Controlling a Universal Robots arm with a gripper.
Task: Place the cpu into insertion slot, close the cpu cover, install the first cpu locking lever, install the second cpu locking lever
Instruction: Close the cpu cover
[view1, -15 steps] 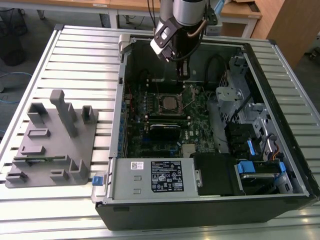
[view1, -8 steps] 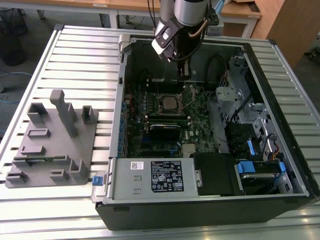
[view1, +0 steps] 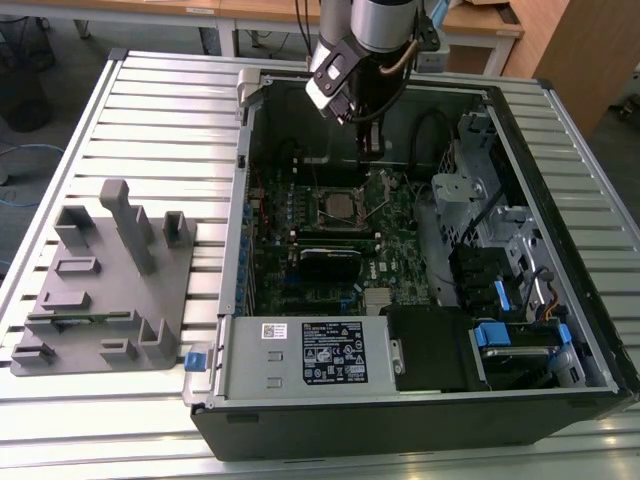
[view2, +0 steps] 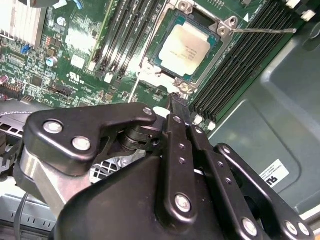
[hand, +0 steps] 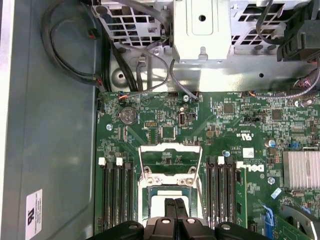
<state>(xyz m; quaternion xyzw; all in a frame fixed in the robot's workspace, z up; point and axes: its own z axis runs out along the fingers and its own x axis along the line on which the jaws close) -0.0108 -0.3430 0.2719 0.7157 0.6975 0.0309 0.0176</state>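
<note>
Slatted table (view1: 150, 100): carries the open computer case (view1: 560, 200); a grey fixture (view1: 110, 280) lies at the exterior view's left.
Green circuit board (hand: 225, 115): lies flat inside the case.
Gripper (hand: 175, 201): above the board, near the socket; fingers clenched together, grasping nothing.
Cpu cover (hand: 170, 147): swung open, clear of the socket.
Insertion slot (view2: 169, 31): occupied.
Cpu (view2: 184, 47): seated flat in the insertion slot, silver face up.

A grey plastic fixture plate with upright blocks (view1: 110, 290) lies on the slatted metal table (view1: 170, 110) at the exterior view's left, beside the open black computer case (view1: 400, 435).
</note>
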